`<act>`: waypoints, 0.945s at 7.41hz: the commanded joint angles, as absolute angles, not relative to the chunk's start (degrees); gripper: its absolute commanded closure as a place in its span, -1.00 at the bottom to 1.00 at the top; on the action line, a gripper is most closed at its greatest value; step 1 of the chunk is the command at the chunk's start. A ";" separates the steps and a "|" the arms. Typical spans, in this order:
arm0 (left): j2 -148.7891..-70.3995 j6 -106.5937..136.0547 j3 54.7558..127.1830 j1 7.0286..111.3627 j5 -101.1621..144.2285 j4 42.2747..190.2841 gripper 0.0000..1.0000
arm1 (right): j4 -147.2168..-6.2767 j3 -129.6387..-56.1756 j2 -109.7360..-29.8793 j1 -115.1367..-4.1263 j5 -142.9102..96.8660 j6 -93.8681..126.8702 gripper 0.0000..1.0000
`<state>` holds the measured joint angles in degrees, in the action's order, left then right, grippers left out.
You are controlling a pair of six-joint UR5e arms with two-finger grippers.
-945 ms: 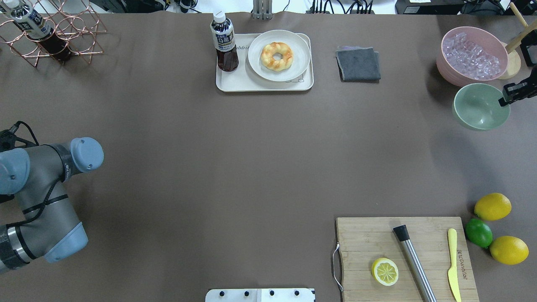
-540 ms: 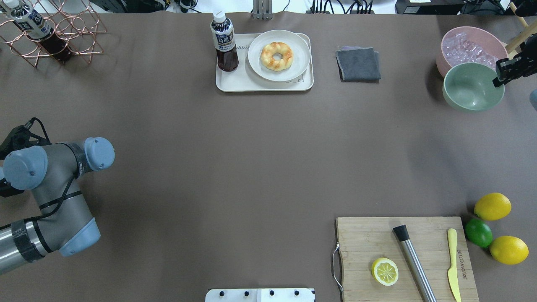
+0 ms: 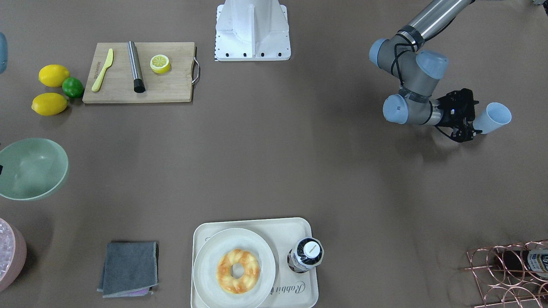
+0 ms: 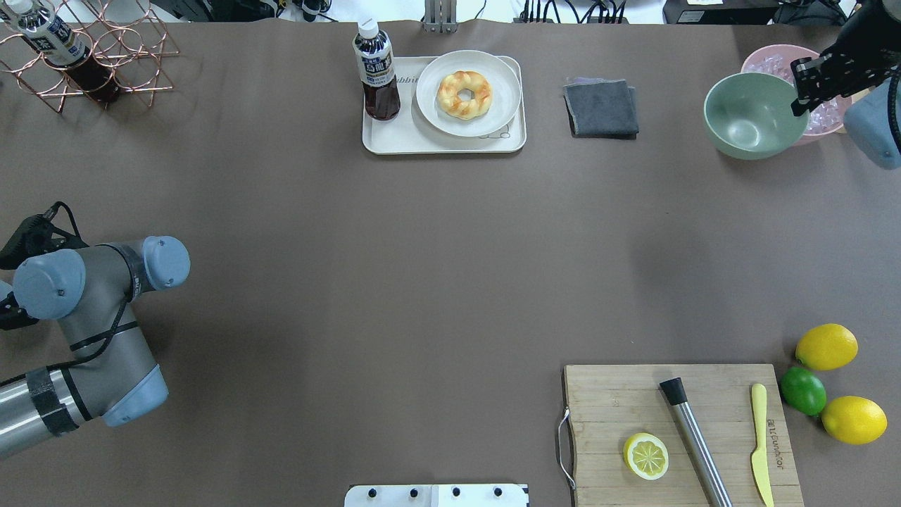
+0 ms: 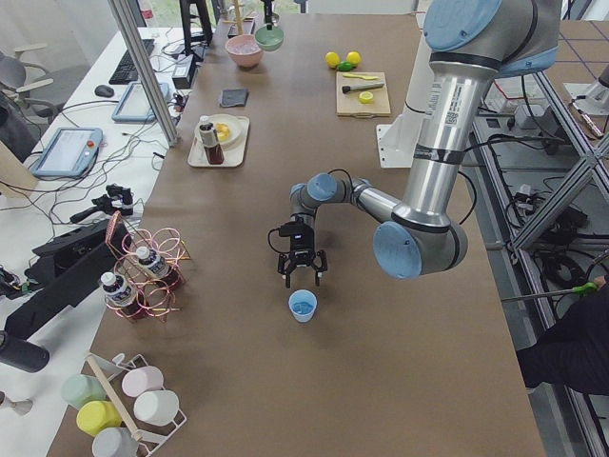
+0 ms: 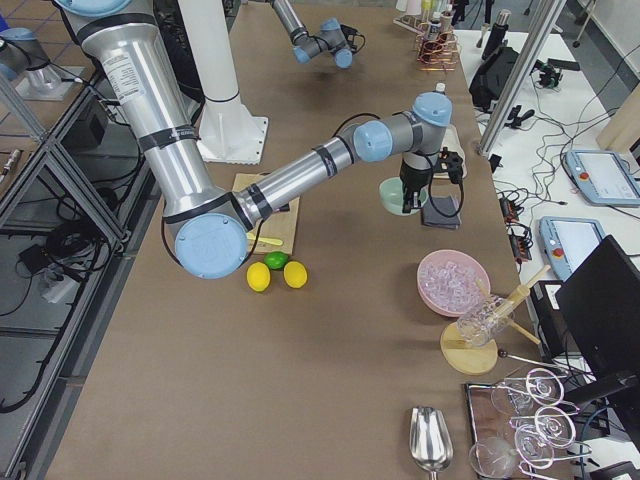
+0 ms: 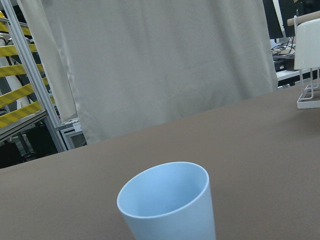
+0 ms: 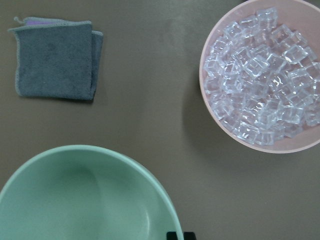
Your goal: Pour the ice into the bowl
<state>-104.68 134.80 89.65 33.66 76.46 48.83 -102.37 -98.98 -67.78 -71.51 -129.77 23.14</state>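
Note:
My right gripper (image 4: 797,98) is shut on the rim of the pale mint-green bowl (image 4: 750,116) and holds it above the table, in front of the pink tub. The bowl looks empty in the right wrist view (image 8: 85,195) and shows at the left edge of the front view (image 3: 30,169). My left gripper (image 3: 469,131) is open, just behind an upright light blue cup (image 3: 494,117) and apart from it in the left view (image 5: 303,305). The cup fills the bottom of the left wrist view (image 7: 167,200). The small clear ice cubes are visible in the pink tub; the cup's bottom is hidden.
The pink tub (image 8: 260,146) holds a big heap of ice pieces. A grey towel (image 4: 600,105) lies left of the bowl. A tray (image 4: 380,141) carries a doughnut plate and a bottle. A cutting board (image 4: 612,401), lemons and a lime are near right. A wire rack (image 4: 105,56) stands far left.
My right gripper has carried the bowl away from me and to the left; it now hangs in front of the pink tub. The left arm shifted a little.

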 commanded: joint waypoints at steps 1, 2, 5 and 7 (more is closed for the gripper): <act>-104.42 134.65 88.07 33.75 76.29 50.10 -0.93 | -103.97 -98.44 -62.16 -66.56 -126.84 33.00 1.00; -104.24 134.65 87.98 33.92 76.20 50.97 -0.93 | -104.06 -98.44 -59.96 -64.18 -125.00 37.66 1.00; -104.06 134.65 84.04 34.62 76.20 55.27 -0.93 | -104.06 -98.35 -52.67 -55.58 -119.55 50.49 1.00; -102.14 134.56 83.32 35.15 76.11 57.29 -0.93 | -104.06 -96.69 -47.22 -49.68 -115.59 57.98 1.00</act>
